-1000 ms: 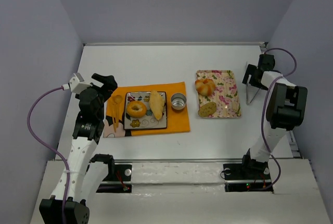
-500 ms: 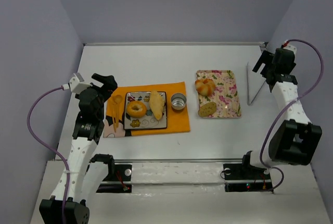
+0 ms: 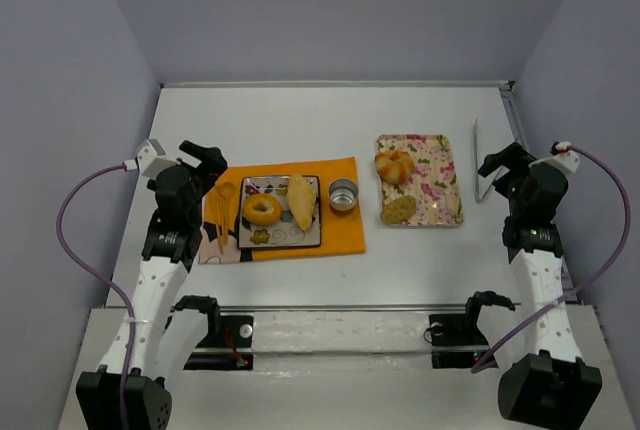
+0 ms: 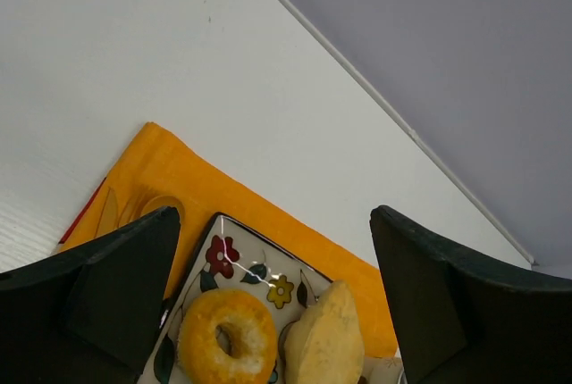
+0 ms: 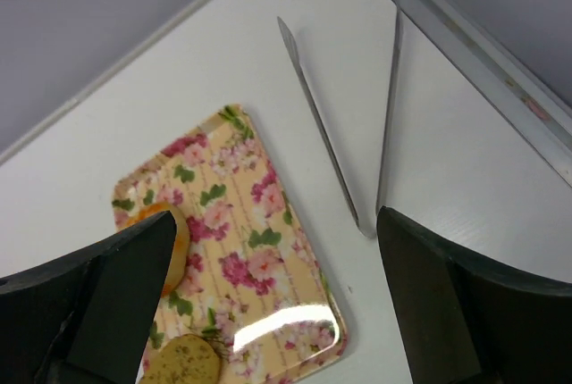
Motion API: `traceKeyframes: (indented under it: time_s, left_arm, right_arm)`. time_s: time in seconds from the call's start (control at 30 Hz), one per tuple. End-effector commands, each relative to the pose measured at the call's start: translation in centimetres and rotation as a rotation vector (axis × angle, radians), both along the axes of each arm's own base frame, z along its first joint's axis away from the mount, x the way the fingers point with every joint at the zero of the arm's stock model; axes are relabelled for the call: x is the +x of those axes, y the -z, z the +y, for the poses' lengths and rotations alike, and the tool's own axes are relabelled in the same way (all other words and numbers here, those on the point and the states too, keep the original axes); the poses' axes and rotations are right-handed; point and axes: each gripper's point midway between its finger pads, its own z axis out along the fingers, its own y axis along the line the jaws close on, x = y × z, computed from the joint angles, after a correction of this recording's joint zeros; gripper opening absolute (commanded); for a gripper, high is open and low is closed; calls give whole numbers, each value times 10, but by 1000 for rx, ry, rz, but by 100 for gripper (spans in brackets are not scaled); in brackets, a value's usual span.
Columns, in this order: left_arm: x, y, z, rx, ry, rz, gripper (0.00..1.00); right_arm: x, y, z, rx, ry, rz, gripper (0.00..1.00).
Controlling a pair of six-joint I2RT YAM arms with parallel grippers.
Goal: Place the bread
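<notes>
A floral tray (image 3: 438, 186) holds an orange round bun (image 3: 394, 165) and a flat round bread (image 3: 398, 210). A square flowered plate (image 3: 281, 234) on an orange cloth (image 3: 340, 230) holds a donut (image 3: 262, 210) and a long bread (image 3: 300, 200). My left gripper (image 3: 203, 163) is open and empty, left of the plate. In its wrist view the gripper (image 4: 275, 219) frames the donut (image 4: 223, 339) and long bread (image 4: 326, 339). My right gripper (image 3: 502, 172) is open and empty, right of the tray. In its wrist view the gripper (image 5: 275, 219) hovers above the tray (image 5: 250, 223), with the bun (image 5: 174, 232) at its left.
Metal tongs (image 3: 478, 160) lie on the table between the tray and the right wall, and also show in the right wrist view (image 5: 340, 134). A small metal cup (image 3: 343, 194) stands on the cloth right of the plate. Yellow cutlery (image 3: 222, 212) lies left of the plate.
My right gripper has risen and turned, still at the right by the tongs. The tongs now lie flat on the table. The left arm has barely moved.
</notes>
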Motion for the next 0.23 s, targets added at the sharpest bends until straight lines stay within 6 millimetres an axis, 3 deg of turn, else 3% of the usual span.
traceKeyframes:
  time_s: [0.0,0.2]
  left_arm:
    - [-1,-28,7,-1,-33,-84,99]
    - [-1,-27,9,-2,-45,-84,99]
  right_arm:
    - [8,-48,5,-3,-23,-213,100]
    - [13,-44,7,4,-41,-195,100]
